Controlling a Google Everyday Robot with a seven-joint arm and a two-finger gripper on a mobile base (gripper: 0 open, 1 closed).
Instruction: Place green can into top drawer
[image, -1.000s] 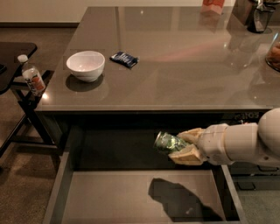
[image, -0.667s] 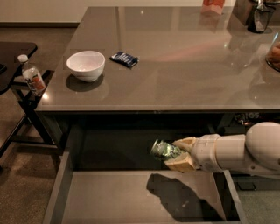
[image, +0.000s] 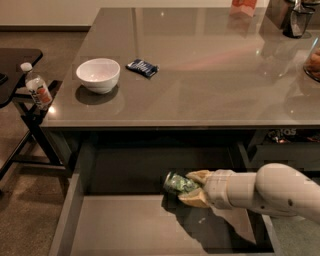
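Worktop (image: 200, 90): grey and glossy, fills the upper half of the view. Top drawer (image: 125, 227): pulled out below the worktop's front edge, wide and shallow, with a flat grey floor. Arm (image: 272, 192): white, enters from the right and reaches leftward across the drawer's rear half. White bowl (image: 98, 75): sits on the worktop near its left edge, well apart from the action. End effector (image: 189, 188): tan fingers, one above and one below, pinching the green can (image: 178, 183) inside the drawer opening, right of centre and near the back. The can lies on its side, one silver end facing left, a dark shadow on the floor under it; cannot tell whether it touches the floor or hangs just over it. Small blue packet (image: 142, 68): lies just right of the bowl, not involved. Judgement: the step in hand is placement, with transport into the drawer essentially done and the can over the target but not yet released. Next move likely calls for a short descent until the can bears on the floor, then parting the fingers and withdrawing to the right without nudging the can. Lying sideways, it may roll once freed.
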